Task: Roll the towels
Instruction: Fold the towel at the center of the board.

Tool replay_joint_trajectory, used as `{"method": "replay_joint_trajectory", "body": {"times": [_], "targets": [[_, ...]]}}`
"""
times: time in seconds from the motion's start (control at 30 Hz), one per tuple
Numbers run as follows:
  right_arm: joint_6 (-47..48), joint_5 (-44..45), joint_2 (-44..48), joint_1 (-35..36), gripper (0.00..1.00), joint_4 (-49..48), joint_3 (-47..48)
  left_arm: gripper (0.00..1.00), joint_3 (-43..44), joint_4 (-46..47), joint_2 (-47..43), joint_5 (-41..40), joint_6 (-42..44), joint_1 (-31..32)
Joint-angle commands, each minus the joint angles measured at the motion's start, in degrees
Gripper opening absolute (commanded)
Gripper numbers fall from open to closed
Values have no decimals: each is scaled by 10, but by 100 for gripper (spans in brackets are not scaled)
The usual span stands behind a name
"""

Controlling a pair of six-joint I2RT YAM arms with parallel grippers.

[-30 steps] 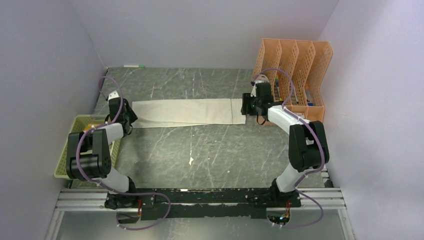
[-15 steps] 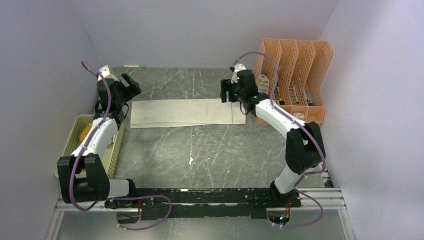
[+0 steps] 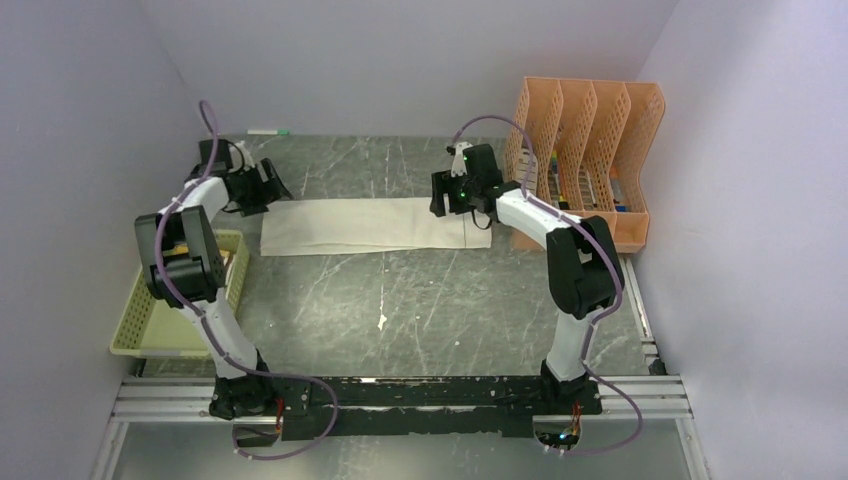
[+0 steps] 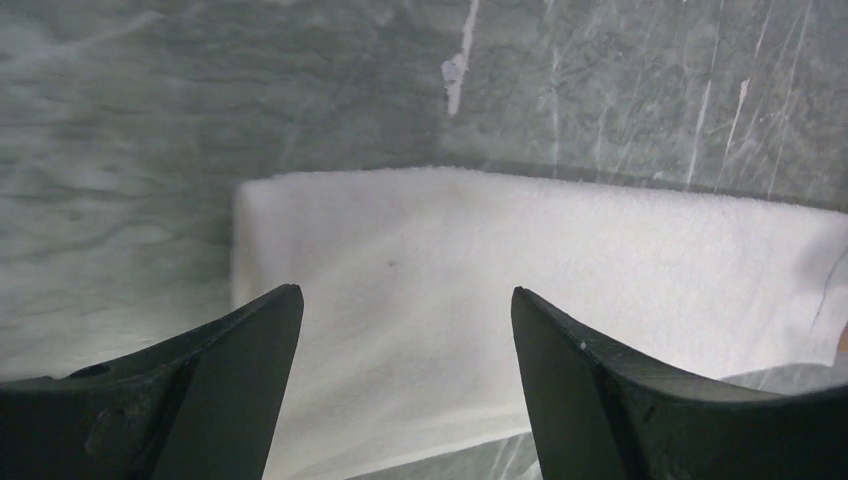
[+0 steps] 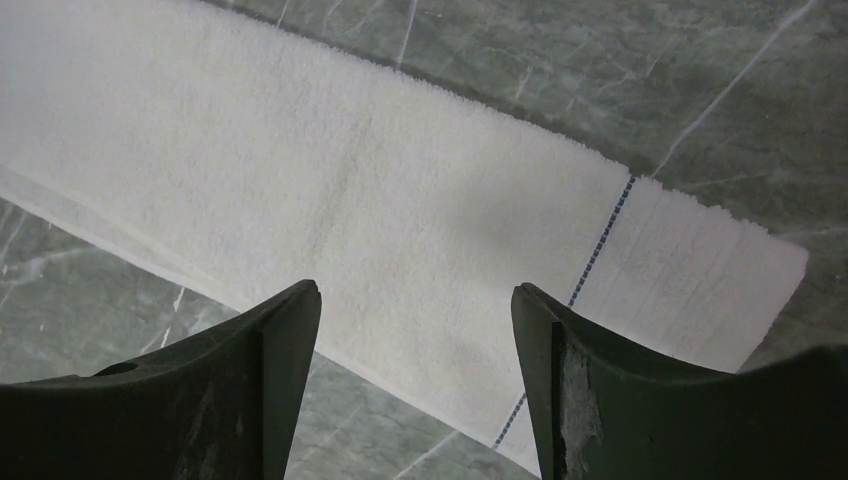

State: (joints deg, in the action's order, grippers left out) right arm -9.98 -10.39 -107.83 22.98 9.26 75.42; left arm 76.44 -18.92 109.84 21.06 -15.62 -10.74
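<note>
– Step in hand, as far as one can judge?
– Rolling has not begun. The cream towel (image 3: 375,225) lies flat on the counter (image 3: 400,310) as a long folded strip. One short end is just beside the foot of the orange rack (image 3: 590,150), and the other is well away from it.
– And the tools?
– Both are released, with nothing between the jaws. The right tool (image 3: 440,198) hovers over the end nearest the rack, and the left tool (image 3: 268,190) hangs over the end farthest from the rack. Neither touches cloth.
– So the next move?
– Probably one tool comes down, pinches a short edge and turns it over onto itself, then keeps the roll tight and square along the strip. Soft terry may slip or skew, so the other end likely wants pinning.
– The second towel?
– It cannot be made out. The green basket (image 3: 150,320), far across from the rack, is partly hidden by the left arm.
– Any writing?
– None is legible. A thin blue stitched line (image 5: 600,235) crosses the towel near its rack-side end, and no brand or label shows.
</note>
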Motion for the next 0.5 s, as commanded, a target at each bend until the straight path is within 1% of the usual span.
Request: {"method": "replay_joint_trajectory", "body": {"times": [0.0,0.1,0.3,0.37,0.47], "targets": [[26,-34,9,-13,71,8,1,93,33,-61,-11,114,71,-62],[32,-44,13,-18,71,14,-12,94,32,-76,-1,113,105,-82],[20,-72,28,-19,71,1,-56,87,33,-95,18,89,172,-82],[15,-87,29,-19,71,-3,-63,85,30,-94,27,101,187,-82],[15,-91,31,-19,71,-1,-70,79,46,-106,52,114,201,-82]]}}
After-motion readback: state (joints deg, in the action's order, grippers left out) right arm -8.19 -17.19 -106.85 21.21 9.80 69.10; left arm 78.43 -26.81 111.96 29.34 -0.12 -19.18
